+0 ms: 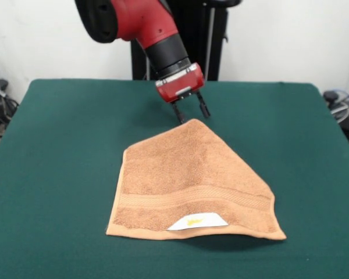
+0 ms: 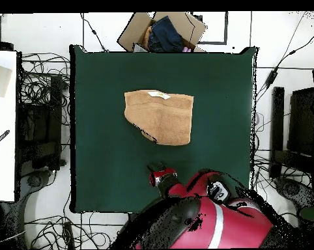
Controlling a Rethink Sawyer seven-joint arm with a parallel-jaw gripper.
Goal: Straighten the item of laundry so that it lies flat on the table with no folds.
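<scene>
End effector (image 1: pixel 191 111), prongs apart, hovers by the folded towel (image 1: pixel 192 180); only overhead shows a cardboard box (image 2: pixel 162 31).

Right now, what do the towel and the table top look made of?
Towel: looks like terry cloth, orange-tan, matte, with a looped nap and a flat woven band. Table: seems covered in dark green felt-like cloth, matte and even, no sheen; what lies underneath is hidden.

You have even, diffuse room light in both views, with no glare. The towel (image 1: pixel 192 186) casts a soft, narrow shadow on the table (image 1: pixel 58 174) along its near edge. The front view is in focus throughout.
</scene>
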